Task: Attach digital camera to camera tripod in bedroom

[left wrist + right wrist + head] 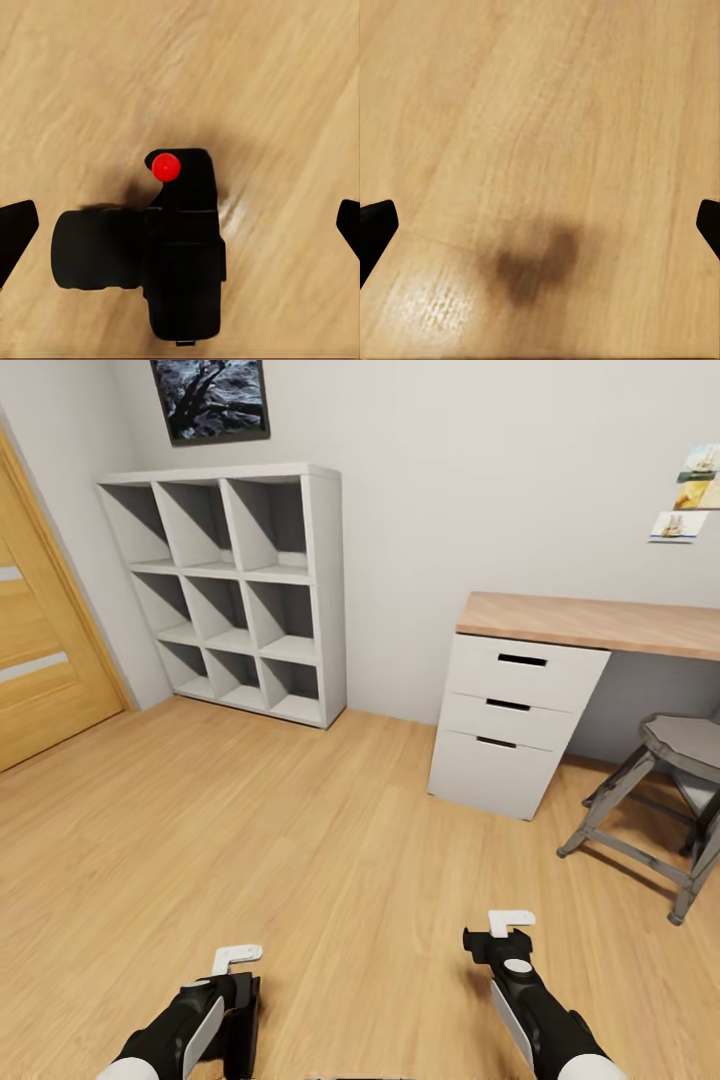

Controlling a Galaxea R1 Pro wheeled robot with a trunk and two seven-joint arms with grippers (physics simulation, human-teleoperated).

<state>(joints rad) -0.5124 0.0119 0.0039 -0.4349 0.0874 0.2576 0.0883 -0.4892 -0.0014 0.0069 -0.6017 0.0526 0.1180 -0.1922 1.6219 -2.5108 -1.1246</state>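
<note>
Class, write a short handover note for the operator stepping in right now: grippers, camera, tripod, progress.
Left gripper: open, fingers wide either side of the digital camera, which lies on the wood floor beneath it, ungrasped.
Right gripper: open, empty, over bare floor.
Done: left arm lined up over the camera.
Left: grasp it, find the tripod, mount it.
</note>
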